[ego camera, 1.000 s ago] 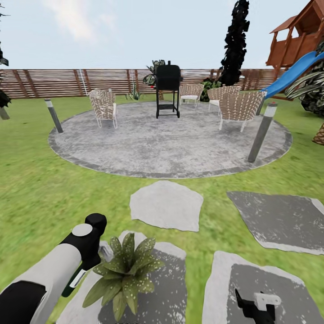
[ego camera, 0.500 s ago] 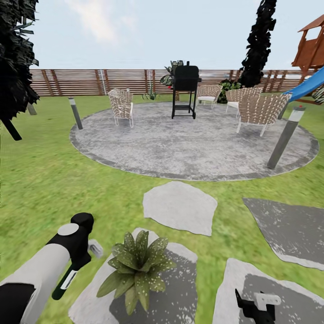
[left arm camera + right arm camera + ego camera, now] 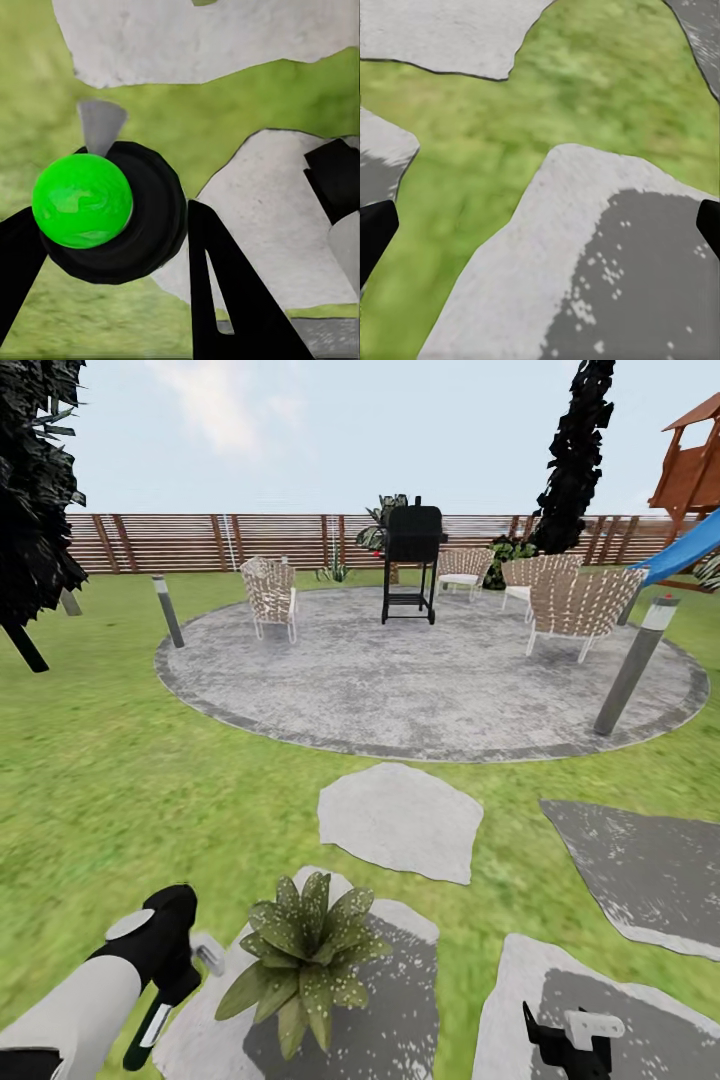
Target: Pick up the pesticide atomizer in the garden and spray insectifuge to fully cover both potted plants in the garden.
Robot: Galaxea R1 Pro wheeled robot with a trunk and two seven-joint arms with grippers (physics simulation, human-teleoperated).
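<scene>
Nearest, at the lower left of the head view, the left arm (image 3: 90, 1000) reaches forward over the lawn (image 3: 120, 780), and its gripper (image 3: 185, 970) is clenched on the pesticide atomizer (image 3: 209, 957). In that view the sprayer's dark body with its white label shows below the gripper, and its pale tip just beside the left edge of a stepping stone (image 3: 400, 1010). The left wrist view shows the hold better: the two black fingers (image 3: 225, 285) stand on either side of the sprayer's round dark body (image 3: 139, 217), with a bright green cap and the pale nozzle cone pointing away over grass.

On that same stone, toward its left side, sits one potted plant (image 3: 305, 955), a low rosette of pointed leaves dotted with whitish specks, the insectifuge (image 3: 318, 988) (the pot itself is hidden under the leaves).

At the bottom right, the right gripper (image 3: 570, 1045) hangs over another stepping stone (image 3: 520, 980); in the right wrist view its finger tips (image 3: 375, 232) sit at opposite sides, well apart, with nothing between them.

Farther on lie a pale stone (image 3: 400, 820) and a darker one (image 3: 640, 870), then a round paved patio (image 3: 430, 680) with two short posts (image 3: 630, 665) at its rim, wicker chairs (image 3: 270, 595) and a black grill (image 3: 412, 555). Behind runs the slatted fence (image 3: 200, 540), with dark trees (image 3: 580, 450) and what looks like a blue slide (image 3: 685, 555) at the far right.
</scene>
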